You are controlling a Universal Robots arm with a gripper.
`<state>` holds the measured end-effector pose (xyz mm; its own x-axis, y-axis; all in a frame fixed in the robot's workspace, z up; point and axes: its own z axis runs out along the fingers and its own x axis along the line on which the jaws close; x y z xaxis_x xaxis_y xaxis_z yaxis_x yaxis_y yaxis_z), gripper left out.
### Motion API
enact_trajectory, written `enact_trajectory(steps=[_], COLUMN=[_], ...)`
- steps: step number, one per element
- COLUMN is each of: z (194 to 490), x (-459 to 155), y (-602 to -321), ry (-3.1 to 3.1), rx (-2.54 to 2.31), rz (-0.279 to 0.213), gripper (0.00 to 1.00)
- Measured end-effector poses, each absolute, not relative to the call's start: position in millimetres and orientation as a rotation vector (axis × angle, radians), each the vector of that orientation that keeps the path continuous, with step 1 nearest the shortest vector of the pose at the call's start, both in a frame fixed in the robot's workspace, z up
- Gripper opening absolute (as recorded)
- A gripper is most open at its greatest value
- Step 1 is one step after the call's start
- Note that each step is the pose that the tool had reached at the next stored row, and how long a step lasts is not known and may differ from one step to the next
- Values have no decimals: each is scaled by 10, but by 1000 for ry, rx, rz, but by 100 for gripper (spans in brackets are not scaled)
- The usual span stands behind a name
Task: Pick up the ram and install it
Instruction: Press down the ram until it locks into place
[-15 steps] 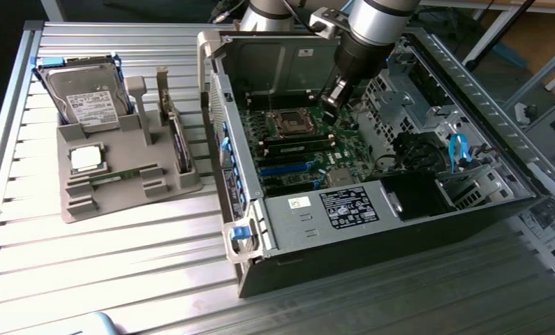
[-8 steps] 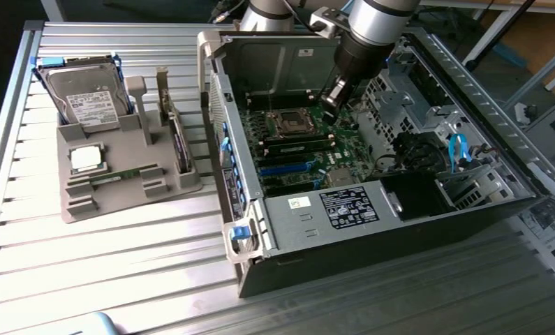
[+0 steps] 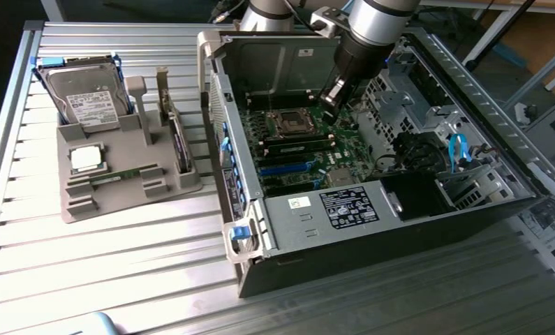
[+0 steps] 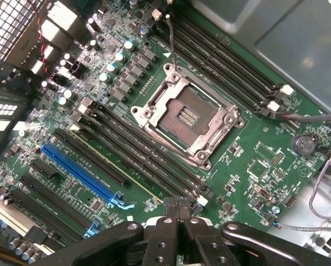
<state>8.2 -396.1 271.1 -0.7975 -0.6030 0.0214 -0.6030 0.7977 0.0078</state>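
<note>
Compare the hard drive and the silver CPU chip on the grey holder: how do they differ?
The silver rectangular hard drive is much larger than the small square silver CPU chip. The hard drive leans propped at the grey plastic holder's far end; the CPU chip lies flat nearer its front. Both are silver and sit outside the computer case.

This looked like a robotics lab or test workshop. A ribbed aluminium workbench (image 3: pixel 100 251) carried an opened desktop computer case (image 3: pixel 371 174) with its motherboard (image 4: pixel 171 116) exposed. At about nine o'clock from the case stood a grey parts holder (image 3: pixel 119 174) with a hard drive (image 3: pixel 86 98). Metal framing (image 3: pixel 500 42) rose at one o'clock.
</note>
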Motion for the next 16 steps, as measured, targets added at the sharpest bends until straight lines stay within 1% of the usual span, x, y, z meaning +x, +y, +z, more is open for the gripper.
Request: enact_trajectory(steps=[16], z=[2710], x=[81], y=[-3961], ry=[-2984], rx=[907], rz=[-2], gripper=[11])
